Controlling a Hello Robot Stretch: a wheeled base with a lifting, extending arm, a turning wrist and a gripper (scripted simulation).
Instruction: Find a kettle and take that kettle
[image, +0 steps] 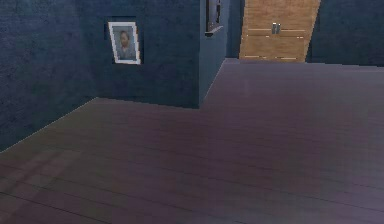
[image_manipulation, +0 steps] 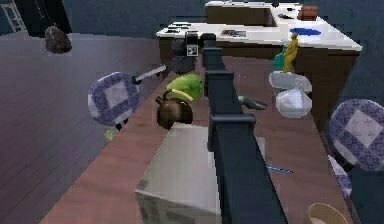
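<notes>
In the forward view a framed picture hangs on the blue wall at 10 o'clock. Bare dark floor runs across the middle, and a wooden door stands at 1 o'clock. In the arm side view a dark lump sits on the floor at 10 o'clock, too small to name. Next comes a chair with a round checked seat, drawn up to the worktop. The tool reaches toward that seat from the arm, at 10 o'clock of the brown pot. I cannot tell how its fingers are set or whether it has hold of anything. The brown pot is round with a small knob and may be the kettle. It stands on the worktop just left of the arm, with a green thing at its 1 o'clock and a box at its 6 o'clock. Right of the arm lie a white bowl and, at its 12 o'clock, a yellow figurine. A second checked chair stands at 3 o'clock, and a far worktop with a white top crosses behind at 1 o'clock.
</notes>
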